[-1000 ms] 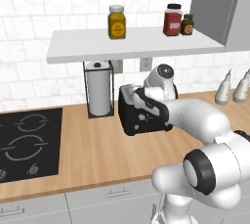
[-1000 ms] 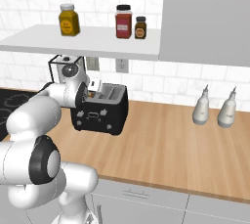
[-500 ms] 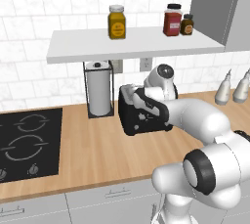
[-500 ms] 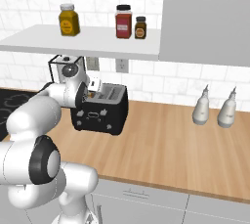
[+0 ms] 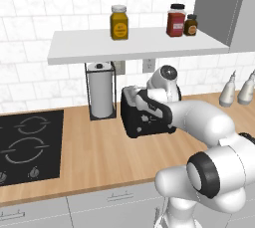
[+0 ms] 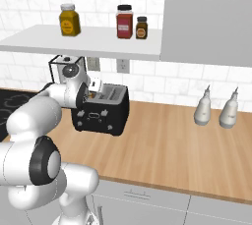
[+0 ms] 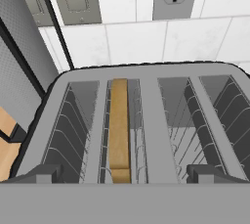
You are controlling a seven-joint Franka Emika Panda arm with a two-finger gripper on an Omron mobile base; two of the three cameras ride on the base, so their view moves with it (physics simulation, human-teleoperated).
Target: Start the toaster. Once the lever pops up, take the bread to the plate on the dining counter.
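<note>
Toaster (image 6: 101,116): black body, silver-grey top with grey wire grilles in the slots. Bread (image 7: 118,127): tan-brown, darker at the near end. Worktop (image 6: 167,145): light wood grain — black cooktop (image 5: 27,142) with white ring markings at its left end. Wall: white tile, grey grout. Shelf (image 5: 134,43) white — jars (image 5: 119,22) on it: mustard-yellow, red, small dark brown. Two pale grey bottles (image 6: 203,111) near the worktop's back edge.

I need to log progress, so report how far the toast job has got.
Done: the bread stands on edge in one slot of the toaster. In hand: the open gripper hovers right above that slot, holding nothing. I cannot tell whether the lever has been pressed or has popped. Left: lifting the slice out and carrying it to the plate.
</note>
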